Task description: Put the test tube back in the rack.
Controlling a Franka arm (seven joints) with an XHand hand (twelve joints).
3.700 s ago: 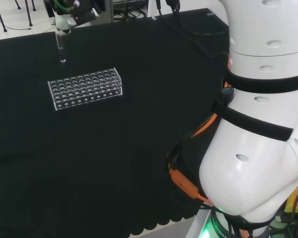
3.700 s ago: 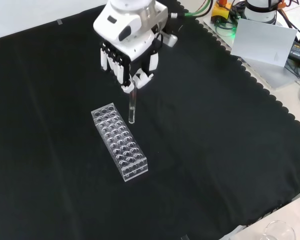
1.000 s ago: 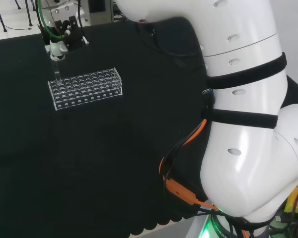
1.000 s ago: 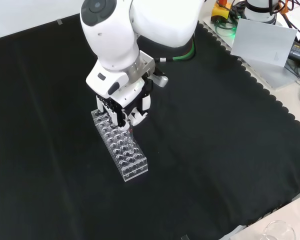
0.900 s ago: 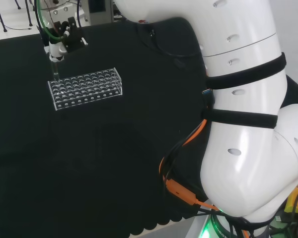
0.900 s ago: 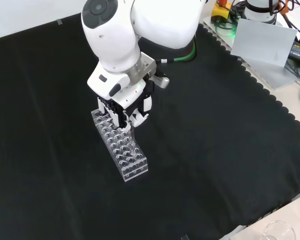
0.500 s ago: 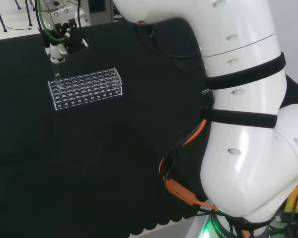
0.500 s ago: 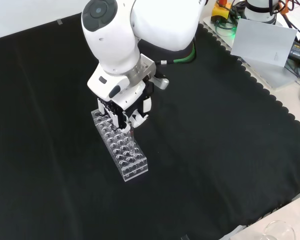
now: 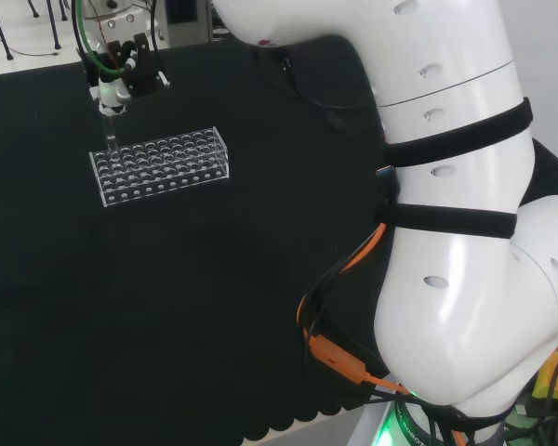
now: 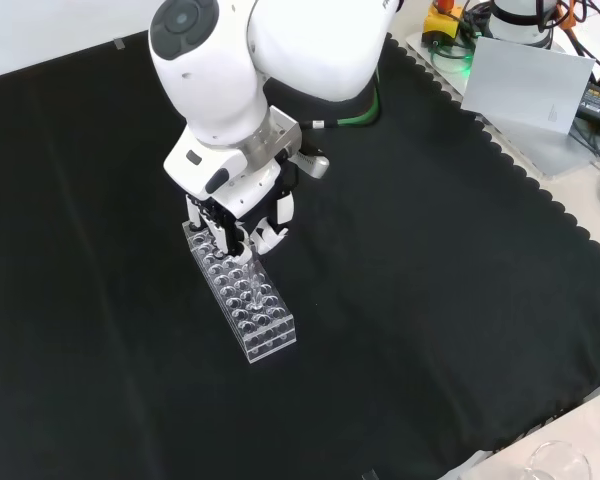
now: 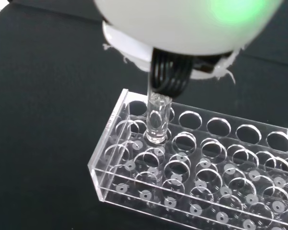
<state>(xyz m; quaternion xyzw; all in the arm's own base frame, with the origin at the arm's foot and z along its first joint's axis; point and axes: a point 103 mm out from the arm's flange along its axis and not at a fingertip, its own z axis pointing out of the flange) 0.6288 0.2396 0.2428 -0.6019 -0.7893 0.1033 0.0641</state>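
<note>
A clear test tube rack (image 9: 161,165) with several rows of holes lies on the black cloth. The hand (image 9: 121,79) hangs over the rack's left end in the head view, shut on a clear test tube (image 9: 110,135) held upright. In the front view the hand (image 10: 235,215) is over the far end of the rack (image 10: 250,305). In the wrist view the test tube (image 11: 158,120) hangs from black fingers (image 11: 170,79), its lower end at a hole near the end of the rack (image 11: 105,143). I cannot tell how deep it sits.
The arm's big white links (image 9: 446,186) take up the right of the head view. A grey box (image 10: 530,85) and cables lie off the cloth's edge at the front view's upper right. A glass rim (image 10: 558,462) shows at that view's lower right.
Since 3.7 s ago the hand has come down with the tube from beside the rack onto its end. Over the last half second it has shifted slightly left in the front view.
</note>
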